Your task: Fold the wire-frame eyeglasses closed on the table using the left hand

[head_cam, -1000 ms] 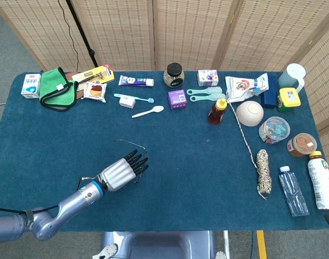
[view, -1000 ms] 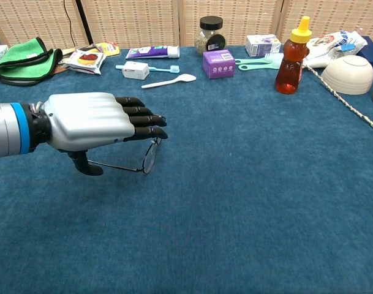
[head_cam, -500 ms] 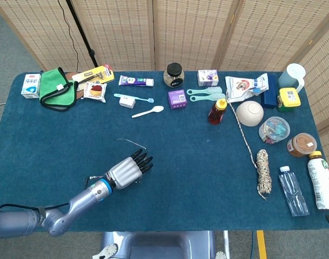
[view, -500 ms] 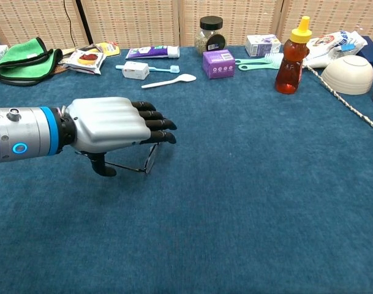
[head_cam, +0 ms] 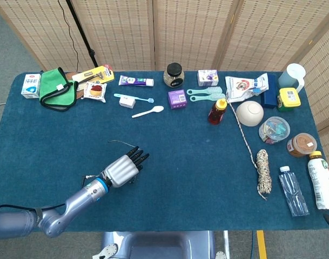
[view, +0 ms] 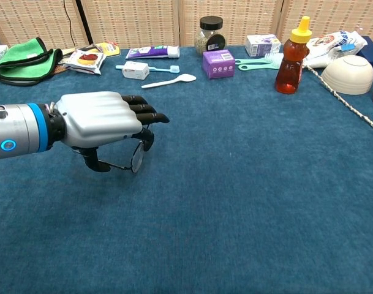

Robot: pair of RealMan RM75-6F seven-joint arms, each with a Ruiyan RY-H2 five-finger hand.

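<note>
Chest view: eyeglasses (view: 136, 160) beneath fingers (view: 143, 110).

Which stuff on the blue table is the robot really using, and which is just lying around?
Using:
thin wire-frame eyeglasses
left hand, over the glasses

Just lying around:
amber honey bottle with yellow cap
white plastic spoon
purple box
green cloth
cream bowl
coiled rope

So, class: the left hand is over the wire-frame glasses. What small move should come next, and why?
Probably curl the left hand gently to swing the temple arm toward the lens: the eyeglasses lie under its fingers on the table, one temple apparently unfolded.
</note>
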